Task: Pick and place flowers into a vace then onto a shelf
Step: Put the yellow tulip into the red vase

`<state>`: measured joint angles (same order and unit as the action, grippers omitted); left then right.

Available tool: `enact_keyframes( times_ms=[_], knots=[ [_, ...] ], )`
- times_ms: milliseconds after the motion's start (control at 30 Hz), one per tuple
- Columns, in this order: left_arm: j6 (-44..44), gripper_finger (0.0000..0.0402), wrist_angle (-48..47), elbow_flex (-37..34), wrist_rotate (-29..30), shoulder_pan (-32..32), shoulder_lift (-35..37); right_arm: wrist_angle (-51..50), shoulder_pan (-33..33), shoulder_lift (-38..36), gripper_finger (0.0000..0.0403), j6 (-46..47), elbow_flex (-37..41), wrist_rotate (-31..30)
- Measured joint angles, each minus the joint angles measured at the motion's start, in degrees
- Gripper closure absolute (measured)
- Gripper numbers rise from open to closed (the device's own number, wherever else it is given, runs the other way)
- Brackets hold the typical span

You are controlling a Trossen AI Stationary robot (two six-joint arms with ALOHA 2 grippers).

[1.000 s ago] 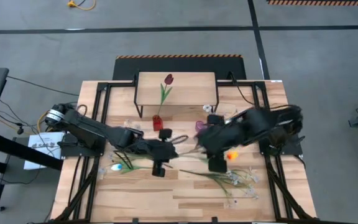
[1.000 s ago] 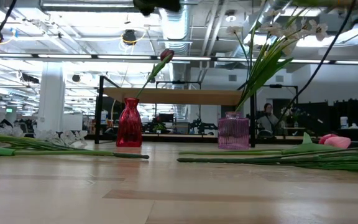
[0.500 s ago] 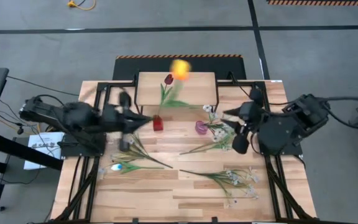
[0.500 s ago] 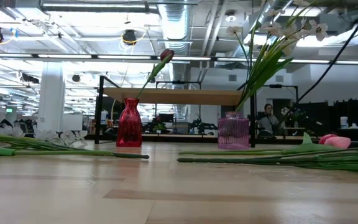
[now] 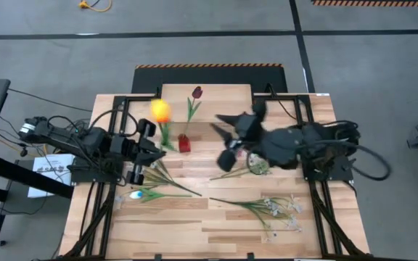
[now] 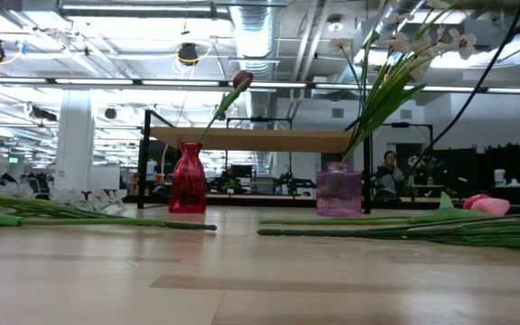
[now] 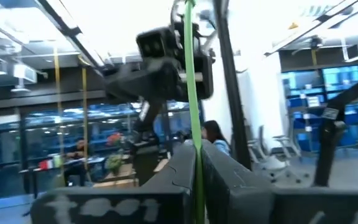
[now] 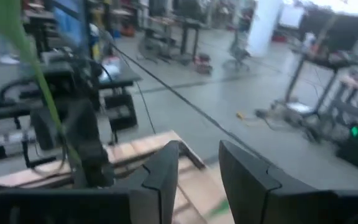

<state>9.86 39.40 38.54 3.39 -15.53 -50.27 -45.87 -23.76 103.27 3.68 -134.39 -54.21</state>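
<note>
The left gripper [image 5: 149,135] pinches the green stem of an orange tulip [image 5: 160,110], its head raised just beyond the fingertips beside the red vase [image 5: 184,143]. Right of it, the right gripper [image 5: 227,130] hovers with fingers spread, empty, before the light-wood shelf [image 5: 223,98] on the slatted table [image 5: 216,225].

The large slatted light-wood tabletop [image 5: 216,217] sits on a black metal frame. At its far edge stands the low rectangular light-wood shelf [image 5: 227,98] on thin dark legs, its board bare in the low view [image 6: 251,140]. Just in front of the shelf, on the tabletop, stand a small red glass vase [image 5: 184,143] with a dark red tulip [image 5: 196,93] and a pink ribbed glass vase [image 6: 338,191] with a spray of white blossoms [image 6: 395,50]. Loose green-stemmed flowers lie flat on the wood: a bunch near the left side [image 5: 154,188] and white-blossom sprays towards the front right [image 5: 267,209]
</note>
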Motion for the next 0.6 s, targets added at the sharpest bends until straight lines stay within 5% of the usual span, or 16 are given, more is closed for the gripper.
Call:
enact_keyframes(
  times_ms=[133, 333, 600],
  knots=[
    [-1.2, 0.0401, 0.0, -0.3, -4.4, 0.0, -0.3, 6.8, 2.7, 2.1, 0.0295, -5.9, 0.0, 9.5],
    [-2.1, 0.0401, -7.1, -0.2, -9.1, 0.0, 1.3, 3.9, 4.5, 5.2, 0.0287, -6.4, 0.0, 21.2],
    [-2.1, 0.0401, -10.4, -0.2, -10.6, 0.0, 1.9, 5.1, 4.3, 8.9, 0.0223, -10.3, 0.1, 23.9]
  ],
)
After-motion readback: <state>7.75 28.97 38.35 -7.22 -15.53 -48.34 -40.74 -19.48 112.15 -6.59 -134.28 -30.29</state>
